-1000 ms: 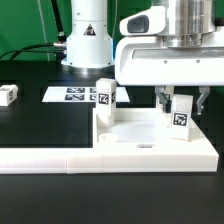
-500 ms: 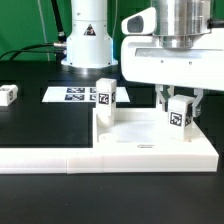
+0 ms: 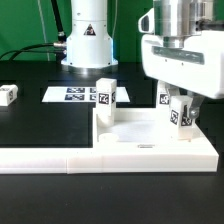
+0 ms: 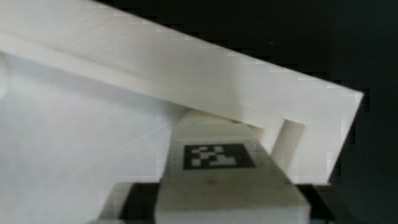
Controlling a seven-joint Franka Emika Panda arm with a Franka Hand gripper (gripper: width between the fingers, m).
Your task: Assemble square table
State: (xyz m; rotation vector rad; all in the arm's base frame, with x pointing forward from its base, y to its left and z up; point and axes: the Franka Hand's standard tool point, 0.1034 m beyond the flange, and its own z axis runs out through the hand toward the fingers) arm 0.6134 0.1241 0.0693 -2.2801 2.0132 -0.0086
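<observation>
The large white square tabletop [image 3: 150, 146] lies flat at the exterior view's right. One tagged white leg [image 3: 106, 97] stands on its back left corner. My gripper [image 3: 181, 112] is shut on a second tagged leg [image 3: 181, 119], held slightly tilted with its lower end at the tabletop's front right corner. In the wrist view this leg [image 4: 219, 160] runs out from between the dark fingers [image 4: 162, 196] of my gripper [image 4: 222, 205] onto the white tabletop [image 4: 71, 130]. A third leg [image 3: 8, 95] lies loose on the black table at the far left.
The long low white L-shaped wall [image 3: 50, 157] runs along the front and up the tabletop's right side. The marker board [image 3: 72, 95] lies flat behind it. The robot's white base [image 3: 88, 35] stands at the back.
The gripper has turned in place with the leg still in its fingers. The leg now sits more tilted. The other legs have not moved.
</observation>
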